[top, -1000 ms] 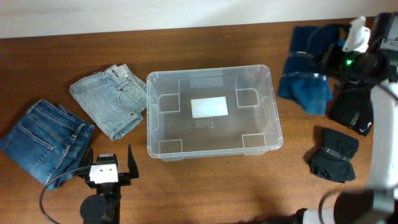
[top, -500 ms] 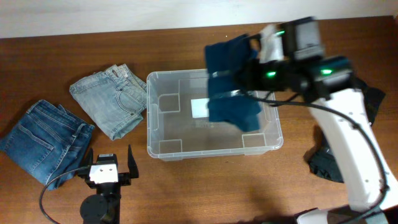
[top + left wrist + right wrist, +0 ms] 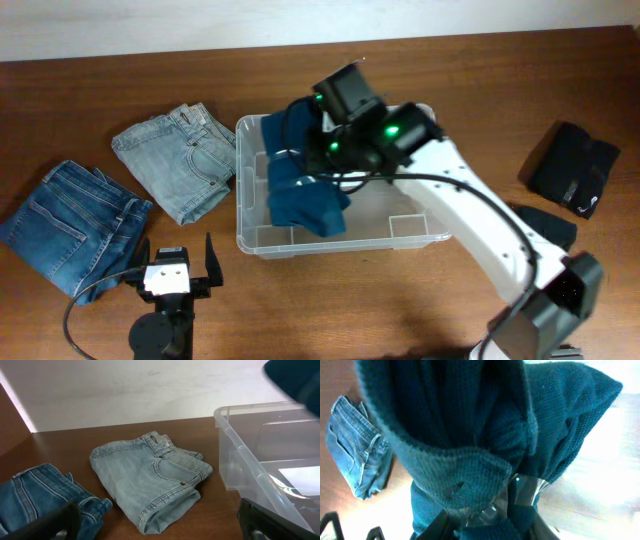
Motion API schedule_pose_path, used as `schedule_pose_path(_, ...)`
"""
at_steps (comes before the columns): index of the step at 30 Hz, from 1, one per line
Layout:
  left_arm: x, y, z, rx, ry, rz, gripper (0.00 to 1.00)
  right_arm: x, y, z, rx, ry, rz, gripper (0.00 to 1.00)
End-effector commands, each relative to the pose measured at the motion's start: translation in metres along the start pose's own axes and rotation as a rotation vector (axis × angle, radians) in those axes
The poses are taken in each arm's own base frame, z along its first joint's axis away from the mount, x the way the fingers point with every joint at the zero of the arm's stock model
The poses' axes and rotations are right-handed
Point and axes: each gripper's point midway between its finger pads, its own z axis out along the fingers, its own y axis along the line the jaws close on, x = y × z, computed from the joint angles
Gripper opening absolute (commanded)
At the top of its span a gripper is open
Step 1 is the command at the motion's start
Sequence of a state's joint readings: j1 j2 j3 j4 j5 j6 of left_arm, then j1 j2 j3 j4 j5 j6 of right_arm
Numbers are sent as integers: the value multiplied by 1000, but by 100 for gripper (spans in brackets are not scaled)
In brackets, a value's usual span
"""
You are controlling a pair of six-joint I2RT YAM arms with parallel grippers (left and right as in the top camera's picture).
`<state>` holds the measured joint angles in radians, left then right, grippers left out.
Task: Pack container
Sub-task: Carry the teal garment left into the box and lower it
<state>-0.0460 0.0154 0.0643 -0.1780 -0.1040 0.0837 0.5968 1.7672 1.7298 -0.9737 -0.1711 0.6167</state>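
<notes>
Here the right end effector [image 3: 490, 517] clamps a teal sweater [image 3: 305, 205] over the white-labelled container [image 3: 441, 205]; left end effector [image 3: 176, 258] apart.

Place: appeared to be a robotics lab bench, stocked with clothing rather than a lived-in room.
Surface: a brown wooden table [image 3: 350, 310] lay under the container [image 3: 350, 246].
Backdrop: a bare pale wall [image 3: 125, 390] stood behind the container.
Machinery: a white robot arm [image 3: 480, 225] reached over the container; a second arm [image 3: 165, 300] sat front-left of it.
Props: folded light jeans [image 3: 175, 160] and dark jeans [image 3: 70, 225] lay left of the container; a teal knit garment [image 3: 300, 195] hung over it; black garments [image 3: 570, 172] lay right.
</notes>
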Motion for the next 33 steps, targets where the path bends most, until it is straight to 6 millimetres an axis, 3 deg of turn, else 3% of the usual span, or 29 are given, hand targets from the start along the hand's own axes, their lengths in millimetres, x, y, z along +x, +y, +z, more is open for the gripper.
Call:
schedule_pose_path(1,3,-1,0,5,-1,11,100,1,6,18,21,-3,50,25)
schedule_pose_path(10,3,-1,0,5,-1,11,99,13,-5,58,82,64,52,25)
schedule_pose_path(33,3,-1,0,5,-1,11,99,31,-20,126,139,150,47,26)
